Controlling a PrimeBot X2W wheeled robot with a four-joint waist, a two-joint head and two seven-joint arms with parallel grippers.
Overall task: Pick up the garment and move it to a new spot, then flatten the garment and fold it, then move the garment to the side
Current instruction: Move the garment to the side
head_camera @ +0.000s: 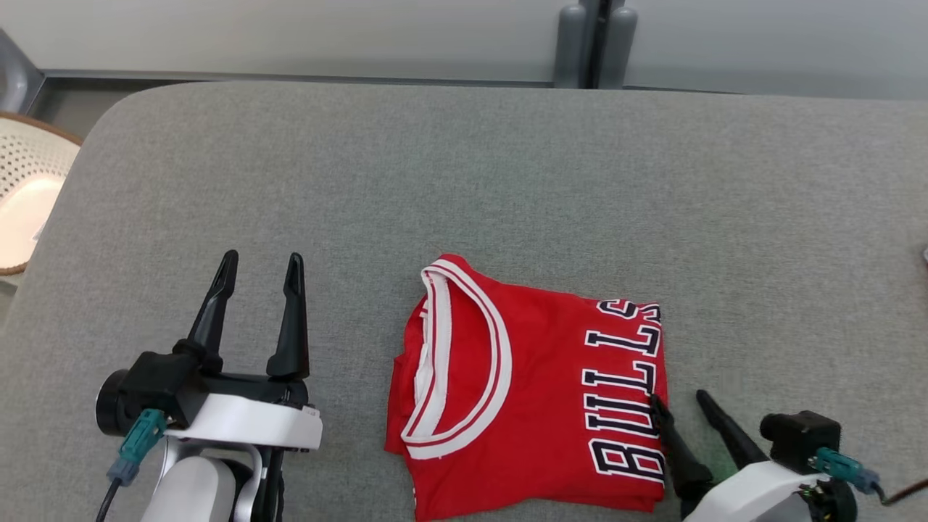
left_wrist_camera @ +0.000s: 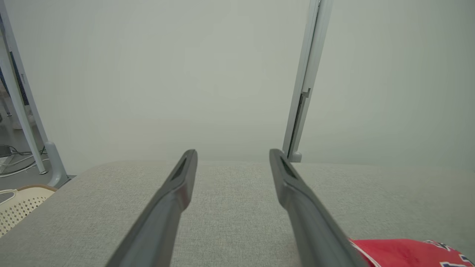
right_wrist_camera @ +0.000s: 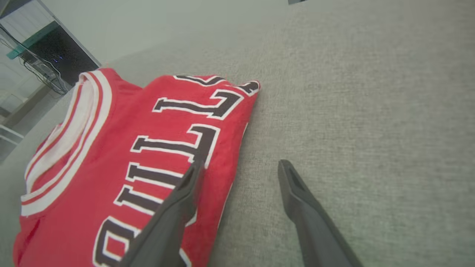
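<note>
Item one: garment point(head_camera: 536, 391), a red sleeveless jersey with black, white-edged lettering reading BULLS and a white-and-red striped neckband; folded into a compact rectangle, neckband toward the robot's left, lettering along the right side; it lies flat on the near middle of the work surface, nearer the right arm than the left. Item two: work surface point(head_camera: 507, 181), grey woven fabric with rounded far corners, bare around the jersey. Item three: left gripper point(head_camera: 262, 264), at the lower left of the head view, fingers spread wide with nothing between them, poised over bare grey fabric and well apart from the jersey; in its own wrist view one red corner of the cloth shows at the lower right. Item four: right gripper point(head_camera: 678, 397), at the lower right, fingers likewise spread wide and gripping nothing; its left finger point(right_wrist_camera: 174, 215) lies over the jersey's right edge across the lettering, its other finger over bare fabric just beside that edge; whether the tip touches the cloth cannot be told. Item five: cream perforated basket point(head_camera: 29, 196), beyond the surface's left edge. Item six: grey upright post point(head_camera: 594, 43), behind the far edge, against pale panels.
</note>
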